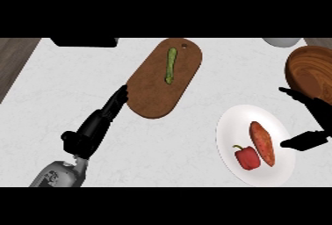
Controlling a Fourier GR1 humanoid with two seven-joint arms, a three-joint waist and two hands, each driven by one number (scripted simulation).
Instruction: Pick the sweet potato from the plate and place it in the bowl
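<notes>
Where the right hand comes in at the right edge of the view, its fingers and thumb stand well apart and hold nothing. The thumb tip lies over the right rim of the white plate, and the fingers point left just on the near side of the wooden bowl. The sweet potato lies on the plate just left of the thumb tip, lengthwise from far to near; whether the thumb touches it cannot be told. Close against the sweet potato's left side, toward the plate's near half, sits a red bell pepper with a short green stem. The bowl stands on the far right, beyond the plate, its brown inside showing rings of grain.

Further left on the pale marbled desk, a brown cutting board lies slanted, and a slim green vegetable lies on its far half. The left hand stretches up from the near left with its fingers straight, their tips at the board's left edge. A dark object and a white one sit at the far edge.
</notes>
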